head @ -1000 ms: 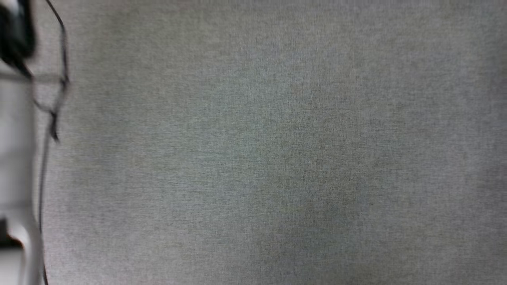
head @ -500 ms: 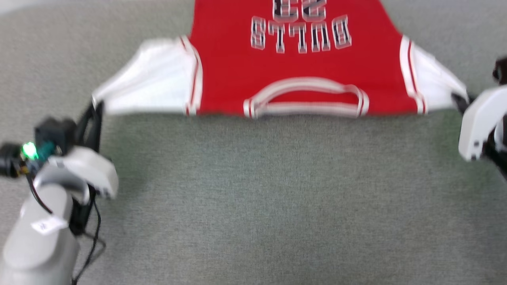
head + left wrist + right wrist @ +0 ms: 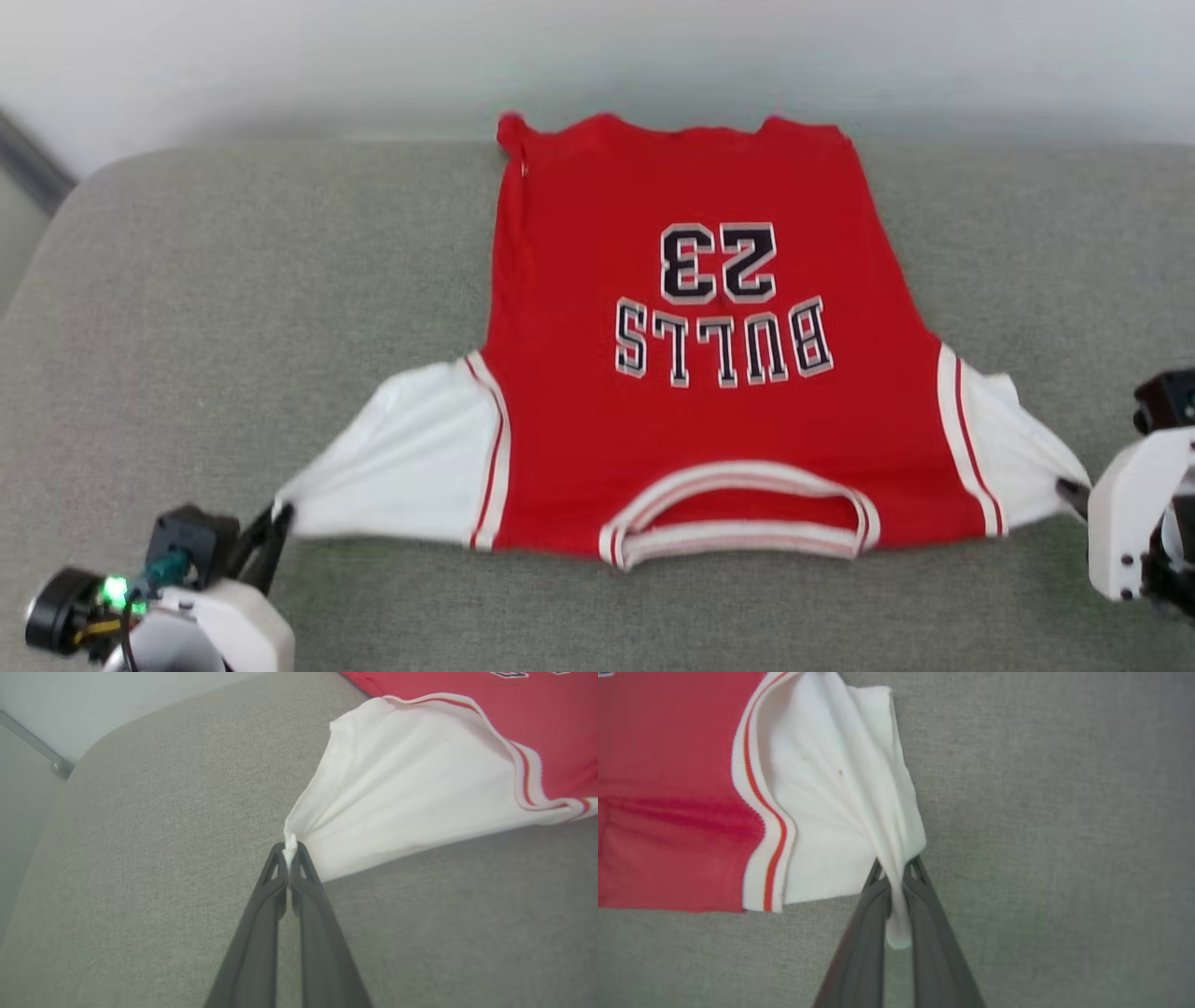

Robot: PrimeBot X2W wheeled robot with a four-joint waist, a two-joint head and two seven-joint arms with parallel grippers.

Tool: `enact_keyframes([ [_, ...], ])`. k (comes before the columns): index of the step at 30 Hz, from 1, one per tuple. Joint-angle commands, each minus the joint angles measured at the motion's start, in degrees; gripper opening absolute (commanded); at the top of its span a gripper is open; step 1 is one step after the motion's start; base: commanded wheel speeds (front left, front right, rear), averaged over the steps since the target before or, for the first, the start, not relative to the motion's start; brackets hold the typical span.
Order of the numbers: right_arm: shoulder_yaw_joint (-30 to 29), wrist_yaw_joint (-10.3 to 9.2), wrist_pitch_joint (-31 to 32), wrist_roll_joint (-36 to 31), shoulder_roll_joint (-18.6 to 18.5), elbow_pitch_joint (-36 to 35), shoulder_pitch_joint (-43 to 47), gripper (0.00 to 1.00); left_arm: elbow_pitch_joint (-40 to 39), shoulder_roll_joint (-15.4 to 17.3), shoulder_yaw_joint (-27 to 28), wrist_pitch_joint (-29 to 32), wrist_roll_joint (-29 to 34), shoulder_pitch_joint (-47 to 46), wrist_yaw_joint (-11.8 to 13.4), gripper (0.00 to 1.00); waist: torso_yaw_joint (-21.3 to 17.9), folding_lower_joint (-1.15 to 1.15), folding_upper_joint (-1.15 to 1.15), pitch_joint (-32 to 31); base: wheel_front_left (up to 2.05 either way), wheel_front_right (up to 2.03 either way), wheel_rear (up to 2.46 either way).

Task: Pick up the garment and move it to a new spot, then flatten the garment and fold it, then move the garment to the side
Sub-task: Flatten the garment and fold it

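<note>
The garment (image 3: 691, 392), a red jersey with white sleeves and a "BULLS 23" print, lies spread face up on the grey cushion, collar toward me and hem at the far edge. My left gripper (image 3: 280, 518) is shut on the tip of the white sleeve at the lower left; the left wrist view shows the garment (image 3: 420, 793) pinched in that gripper (image 3: 290, 851). My right gripper (image 3: 1072, 490) is shut on the tip of the other sleeve at the right; in the right wrist view the garment (image 3: 831, 812) bunches between its fingers (image 3: 896, 872). Both sleeves are pulled taut outward.
The grey fabric cushion (image 3: 233, 280) spreads wide on both sides of the jersey and in front of it. A pale wall (image 3: 597, 56) runs behind its far edge. The cushion's rounded left corner (image 3: 65, 205) drops away at the upper left.
The head camera has tilted up: from bare grey fabric, to the jersey's collar end, to the whole jersey. Both grippers stay shut on the sleeve tips.
</note>
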Motion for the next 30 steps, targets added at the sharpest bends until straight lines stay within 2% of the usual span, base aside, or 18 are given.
enact_keyframes([
  [1,-1.4,-0.17,1.1,0.1,-0.5,-0.9,2.6,0.00,-1.2,1.1,0.4,1.1,-0.5,2.6,0.9,0.00,-0.4,0.02,0.00,-1.4,0.00,0.00,0.00],
  [7,-5.8,-0.17,8.6,0.1,-0.8,-8.3,13.4,0.00,-8.5,3.6,-0.1,6.1,-1.8,12.2,2.4,0.00,-1.0,0.02,0.00,-3.2,0.00,0.00,0.00],
  [11,-8.1,-0.16,12.6,0.1,0.2,-14.1,20.0,0.00,-11.6,3.3,-0.8,8.1,-2.8,15.9,3.4,0.00,-1.3,0.02,0.00,-3.3,0.00,0.00,0.00],
  [16,-10.0,-0.16,14.1,-0.5,2.1,-18.1,23.9,0.00,-13.7,2.6,-1.5,9.8,-4.4,18.0,3.3,0.00,-1.5,0.02,0.00,-2.7,0.00,0.00,0.00],
  [20,-10.7,-0.16,13.4,-0.7,2.8,-19.6,23.6,0.00,-15.3,2.4,-2.0,10.9,-5.4,17.8,2.8,0.00,-1.3,0.02,0.00,-2.1,0.00,0.00,0.00],
  [21,-10.7,-0.15,12.7,-0.9,2.6,-20.3,22.9,0.32,-15.9,2.2,-2.3,11.3,-5.6,17.7,2.7,0.00,-1.3,0.02,0.00,-1.8,0.00,0.00,0.00],
  [22,-10.7,-0.15,12.3,-0.8,2.5,-20.6,22.4,1.00,-16.6,1.9,-2.5,11.5,-5.9,17.6,2.6,0.00,-1.2,0.02,0.00,-1.6,0.00,0.00,0.00],
  [26,-11.4,-0.11,13.7,1.7,2.1,-22.9,20.0,1.00,-20.0,1.2,-3.4,13.2,-7.2,17.8,2.4,0.00,-0.5,0.02,0.00,0.0,0.00,0.00,0.00],
  [30,-13.8,-0.12,16.3,3.6,1.5,-27.6,14.1,1.00,-25.1,2.0,-4.5,16.6,-8.2,17.8,1.8,0.00,1.1,0.02,0.00,3.7,0.00,0.00,0.00],
])
